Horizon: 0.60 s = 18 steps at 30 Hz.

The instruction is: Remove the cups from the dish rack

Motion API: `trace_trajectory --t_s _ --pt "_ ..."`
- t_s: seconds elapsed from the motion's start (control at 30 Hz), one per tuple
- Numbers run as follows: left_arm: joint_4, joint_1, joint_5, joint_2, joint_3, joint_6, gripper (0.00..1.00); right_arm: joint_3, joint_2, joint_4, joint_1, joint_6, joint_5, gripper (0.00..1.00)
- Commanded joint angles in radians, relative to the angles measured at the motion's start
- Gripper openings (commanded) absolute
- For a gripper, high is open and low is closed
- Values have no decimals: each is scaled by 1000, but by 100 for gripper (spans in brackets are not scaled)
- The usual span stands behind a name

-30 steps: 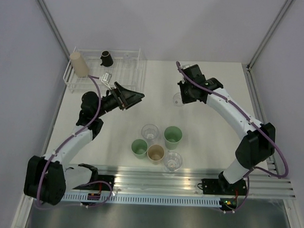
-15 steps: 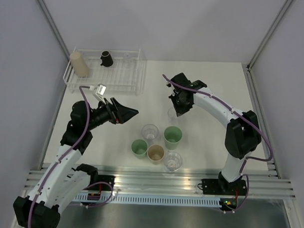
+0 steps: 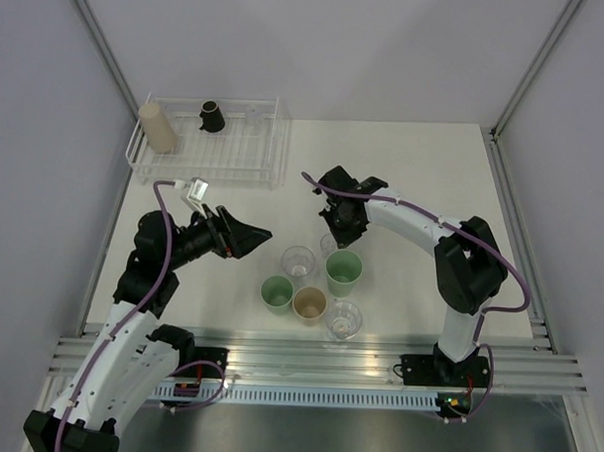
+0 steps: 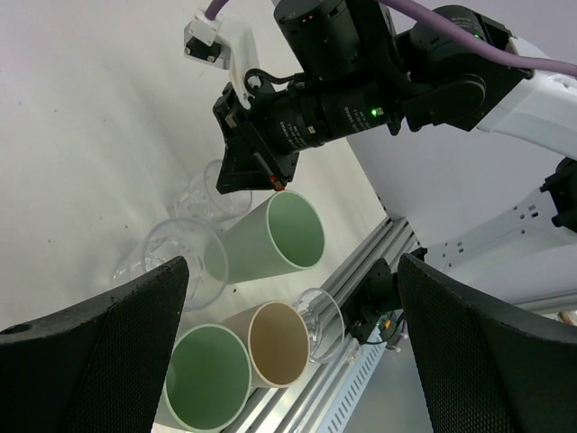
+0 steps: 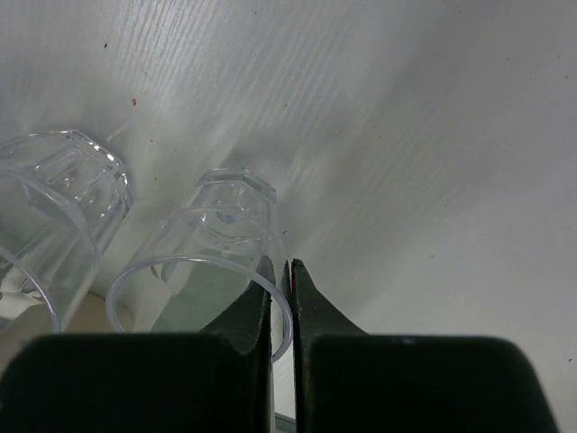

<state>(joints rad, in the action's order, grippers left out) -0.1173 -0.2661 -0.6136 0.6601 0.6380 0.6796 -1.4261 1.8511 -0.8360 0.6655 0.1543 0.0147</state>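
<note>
Right wrist: jaws pinch clear cup (image 5: 216, 236) at rim, second tumbler (image 5: 56, 200) beside.

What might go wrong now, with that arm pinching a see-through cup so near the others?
The right gripper pinches only the thin rim of the clear cup, so the cup might slip or tip on release. It is close beside a green cup and another clear tumbler, so setting it down or pulling away may knock them.

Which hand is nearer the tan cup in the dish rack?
Left. The left hand hovers open off the dish rack's near side, below-right of the tan cup; the right hand, pinching a clear cup's rim, is farther right.
</note>
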Motion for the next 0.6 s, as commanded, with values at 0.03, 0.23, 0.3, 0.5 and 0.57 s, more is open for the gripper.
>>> trace_trajectory --t_s 0.03,0.23,0.3,0.5,0.57 --pt "-12 -1 -31 -10 9 -32 100 10 5 51 2 19 2 1" --pt "-15 -1 -25 -10 6 -26 100 24 2 61 2 16 -7 16" --pt "-15 -2 -23 -10 6 -23 100 29 -1 66 3 16 -7 22" --pt "-18 -2 -20 -14 11 -20 100 18 -38 72 3 14 10 58" --pt "-18 -2 -21 -20 12 -17 100 6 -61 66 3 16 22 74"
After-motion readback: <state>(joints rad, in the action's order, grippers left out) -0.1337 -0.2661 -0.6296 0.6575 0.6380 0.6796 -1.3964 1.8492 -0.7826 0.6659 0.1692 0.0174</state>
